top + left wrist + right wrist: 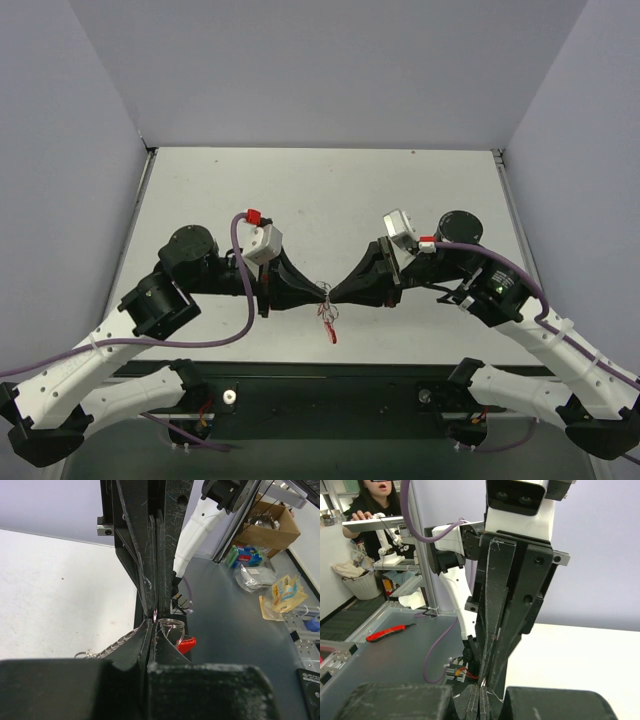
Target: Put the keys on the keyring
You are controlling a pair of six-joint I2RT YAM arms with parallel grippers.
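Both tools meet tip to tip, keyring dangling under them
Left tool (321, 291) fingers together, clamped on the wire rings of the keyring (331, 333); right tool (336, 292) fingers together too, can't tell if it grips a ring; red clip hangs just below both tips, over the counter (320, 200)

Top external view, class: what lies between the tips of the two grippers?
The keyring: its silver wire rings sit between the left gripper and right gripper, red clip hanging below. The left wrist view agrees.
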